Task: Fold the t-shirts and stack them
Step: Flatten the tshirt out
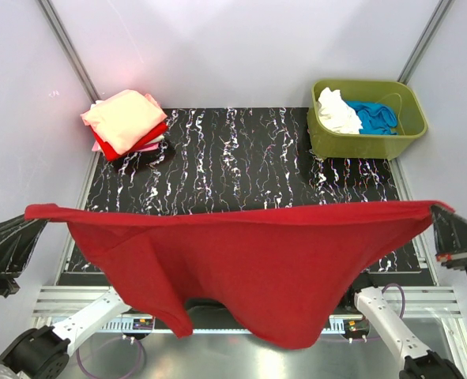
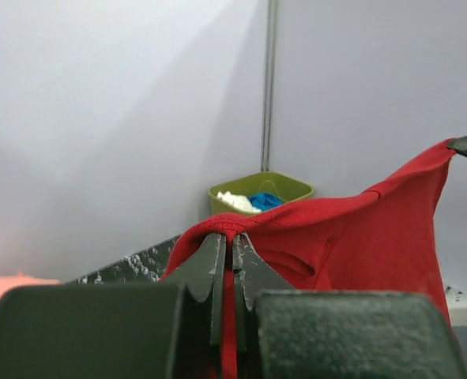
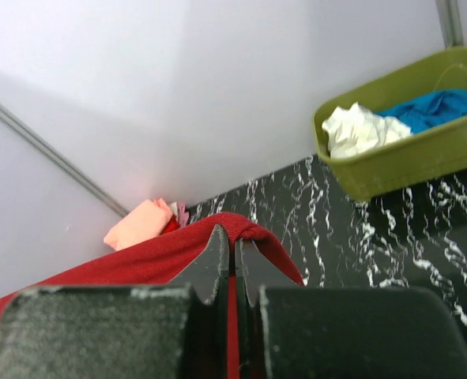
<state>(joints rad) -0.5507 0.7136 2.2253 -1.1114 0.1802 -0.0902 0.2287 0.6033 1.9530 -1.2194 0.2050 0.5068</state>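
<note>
The black marbled table (image 1: 241, 158) carries folded t-shirts (image 1: 125, 120) and a green tub (image 1: 359, 146).

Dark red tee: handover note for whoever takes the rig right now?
Left gripper: shut on the dark red t-shirt, one end of its top edge.
Right gripper: shut on the other end; shirt hangs spread over the table, near side.
Done: folded stack, far left corner.
Left: fold and stack this one, then the white tee and blue tee in the green tub.

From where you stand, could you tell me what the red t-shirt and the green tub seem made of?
Red t-shirt: soft matte fabric, probably cotton; it sags and drapes in folds. Green tub: likely moulded plastic; smooth, rigid walls, slight sheen.
</note>
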